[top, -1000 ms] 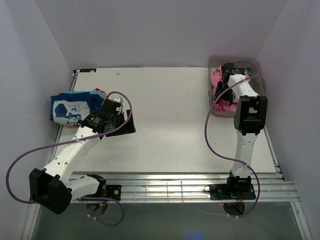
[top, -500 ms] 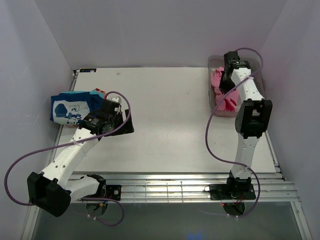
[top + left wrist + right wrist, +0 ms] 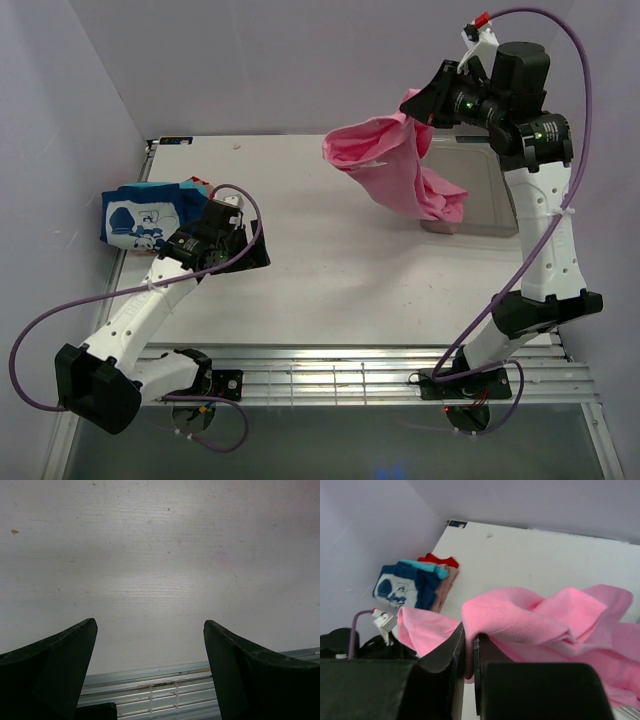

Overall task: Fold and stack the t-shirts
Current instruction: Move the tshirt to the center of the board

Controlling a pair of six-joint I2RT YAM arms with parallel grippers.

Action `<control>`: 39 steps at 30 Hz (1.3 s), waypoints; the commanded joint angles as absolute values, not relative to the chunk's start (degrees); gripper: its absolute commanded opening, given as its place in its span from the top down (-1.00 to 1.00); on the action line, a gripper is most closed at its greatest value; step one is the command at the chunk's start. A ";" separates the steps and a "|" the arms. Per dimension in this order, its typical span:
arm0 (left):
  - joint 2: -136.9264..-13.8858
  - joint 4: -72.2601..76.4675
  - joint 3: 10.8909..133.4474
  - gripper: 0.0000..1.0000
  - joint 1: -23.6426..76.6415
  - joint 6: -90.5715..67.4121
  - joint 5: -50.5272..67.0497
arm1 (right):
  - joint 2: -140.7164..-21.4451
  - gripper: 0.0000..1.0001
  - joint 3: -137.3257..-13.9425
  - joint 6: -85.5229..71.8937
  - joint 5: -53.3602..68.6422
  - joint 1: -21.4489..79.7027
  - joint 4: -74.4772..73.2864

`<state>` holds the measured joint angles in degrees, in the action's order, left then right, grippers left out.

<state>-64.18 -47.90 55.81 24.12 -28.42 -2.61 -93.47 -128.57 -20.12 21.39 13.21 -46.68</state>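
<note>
A plain pink t-shirt (image 3: 385, 165) hangs crumpled in the air over the table's back right, its lower end trailing at the clear bin (image 3: 497, 195). My right gripper (image 3: 425, 105) is raised high and shut on a fold of this pink shirt (image 3: 530, 617). A folded stack of t-shirts (image 3: 145, 212), topmost blue with a white cartoon print and teal and red edges, lies at the table's left edge, also seen in the right wrist view (image 3: 415, 582). My left gripper (image 3: 245, 245) hovers open just right of that stack, nothing between its fingers (image 3: 150, 645), only bare table under it.
The clear plastic bin stands at the table's back right by the wall. White walls close in on the left, back and right. A metal slatted rail (image 3: 340, 375) runs along the table's near edge, in front of the arm bases.
My right gripper closed on the pink t-shirt in the bin and lifted it high, swinging it left over the table. The left arm barely moved.
</note>
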 commanded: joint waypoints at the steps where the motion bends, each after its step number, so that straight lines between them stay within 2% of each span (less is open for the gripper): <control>1: -61.18 -46.93 55.63 -0.96 24.08 -29.18 -3.95 | -93.53 0.84 -123.42 -22.86 32.87 13.97 -44.64; 3: -60.56 -46.85 55.55 -0.96 24.08 -30.41 -4.48 | -92.03 0.85 -115.46 -20.84 31.03 15.90 -45.96; 6: -59.42 -46.50 55.46 -0.96 24.08 -31.37 -4.75 | -90.44 0.84 -109.88 -20.13 29.89 20.03 -46.67; 9: -58.36 -46.41 54.93 -0.96 24.08 -31.81 -5.18 | -92.10 0.85 -113.54 -19.34 28.65 25.91 -47.20; 14: -57.22 -46.41 53.53 -0.96 24.08 -31.64 -4.83 | -99.57 0.84 -130.32 -24.49 30.40 31.46 -43.08; 18: -55.20 -46.67 51.42 -0.96 24.08 -31.90 -4.57 | -100.90 0.84 -131.23 -34.17 34.71 32.17 -28.61; 19: -54.76 -46.58 50.98 -0.96 24.08 -32.17 -4.57 | -100.20 0.81 -130.09 -36.10 35.15 32.34 -19.95; 21: -54.06 -46.76 50.19 -0.96 24.08 -32.78 -4.40 | -100.46 0.79 -130.24 -40.23 35.42 32.34 -14.96; 24: -52.74 -46.67 49.66 -0.96 24.08 -33.66 -4.39 | -103.61 0.77 -137.16 -45.15 37.69 32.43 -10.91; 28: -51.59 -46.32 49.31 -0.96 24.08 -34.28 -4.66 | -104.50 0.74 -135.53 -54.83 42.01 32.43 1.47; 39: -54.66 -43.95 50.89 -0.96 24.08 -34.19 -3.43 | -105.56 0.70 -136.24 -66.53 45.17 32.52 13.36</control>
<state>-53.93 -45.63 49.34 24.12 -33.91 -3.97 -105.49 -134.08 -60.47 43.07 32.27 4.05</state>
